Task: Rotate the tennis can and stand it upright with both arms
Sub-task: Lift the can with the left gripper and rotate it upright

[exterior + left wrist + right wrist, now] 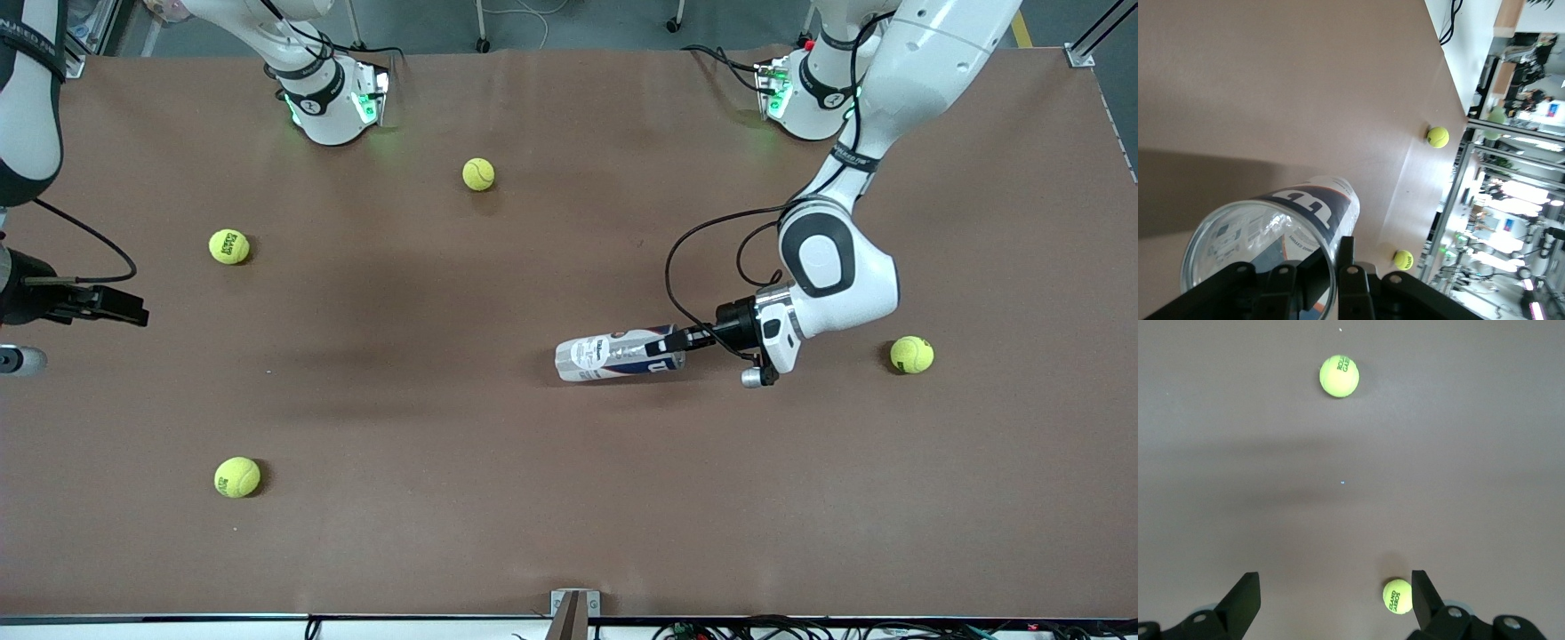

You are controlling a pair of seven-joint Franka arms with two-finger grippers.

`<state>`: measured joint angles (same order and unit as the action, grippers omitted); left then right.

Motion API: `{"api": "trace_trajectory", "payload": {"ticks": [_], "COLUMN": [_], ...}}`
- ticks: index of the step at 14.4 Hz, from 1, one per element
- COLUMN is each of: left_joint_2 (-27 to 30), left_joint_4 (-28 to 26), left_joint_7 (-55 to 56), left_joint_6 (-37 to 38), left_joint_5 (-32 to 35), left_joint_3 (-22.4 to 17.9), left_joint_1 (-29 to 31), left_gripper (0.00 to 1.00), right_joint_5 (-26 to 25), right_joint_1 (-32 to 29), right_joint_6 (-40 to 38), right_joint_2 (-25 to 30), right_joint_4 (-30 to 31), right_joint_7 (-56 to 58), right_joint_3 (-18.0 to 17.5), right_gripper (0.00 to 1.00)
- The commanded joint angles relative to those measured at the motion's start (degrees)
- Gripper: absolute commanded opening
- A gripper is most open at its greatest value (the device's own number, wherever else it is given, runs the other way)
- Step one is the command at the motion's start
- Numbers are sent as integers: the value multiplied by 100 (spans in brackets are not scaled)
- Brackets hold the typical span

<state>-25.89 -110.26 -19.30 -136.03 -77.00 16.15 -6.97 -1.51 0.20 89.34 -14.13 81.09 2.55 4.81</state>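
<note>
The tennis can (620,354) is held up, tilted, over the middle of the brown table, its open end toward the left arm's end. My left gripper (669,345) is shut on the can's open rim. In the left wrist view, one finger is inside the can (1271,233) and one outside, pinching the clear wall at my left gripper (1335,267). My right gripper (124,307) is open and empty, up over the right arm's end of the table. In the right wrist view its fingers stand wide apart at my right gripper (1335,600).
Several yellow-green tennis balls lie loose on the table: one (478,174) between the arm bases, two (228,246) (236,476) toward the right arm's end, one (911,354) beside the left arm's wrist. The table's front edge (569,613) runs along the bottom.
</note>
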Motion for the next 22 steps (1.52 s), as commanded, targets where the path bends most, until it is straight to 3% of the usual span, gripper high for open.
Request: {"api": "trace_trajectory", "payload": {"ticks": [1, 6, 9, 11, 15, 17, 22], "left_joint_2": [303, 611, 480, 330, 32, -292, -927], "left_joint_4": [205, 715, 1609, 2172, 2377, 2552, 2869], "left_joint_7": [1178, 4086, 5985, 6822, 8369, 8863, 9058], "left_joint_6": [-2, 112, 1250, 1876, 2238, 2432, 2538], "left_joint_5": [1095, 3713, 5700, 6536, 8302, 8850, 8905], "left_joint_3": [20, 38, 38, 29, 3, -24, -173], "left_joint_1": [-32, -514, -901, -1260, -2349, -2781, -3196], "left_gripper": [0, 0, 0, 0, 0, 0, 0], "right_joint_5": [19, 19, 10, 10, 10, 1, 10], "right_joint_1": [-20, -3, -3, -3, -11, -11, 6], "right_joint_6": [118, 40, -57, -119, -128, -163, -207], "right_joint_2": [682, 1359, 1755, 1869, 1984, 2010, 2011], "right_joint_4": [863, 1277, 1514, 1515, 1488, 1471, 1471], "right_joint_7": [-35, -27, -18, 0, 35, 35, 44], "right_joint_3": [-15, -6, -6, -15, -15, -15, -15], "right_gripper": [100, 100, 100, 100, 100, 100, 100]}}
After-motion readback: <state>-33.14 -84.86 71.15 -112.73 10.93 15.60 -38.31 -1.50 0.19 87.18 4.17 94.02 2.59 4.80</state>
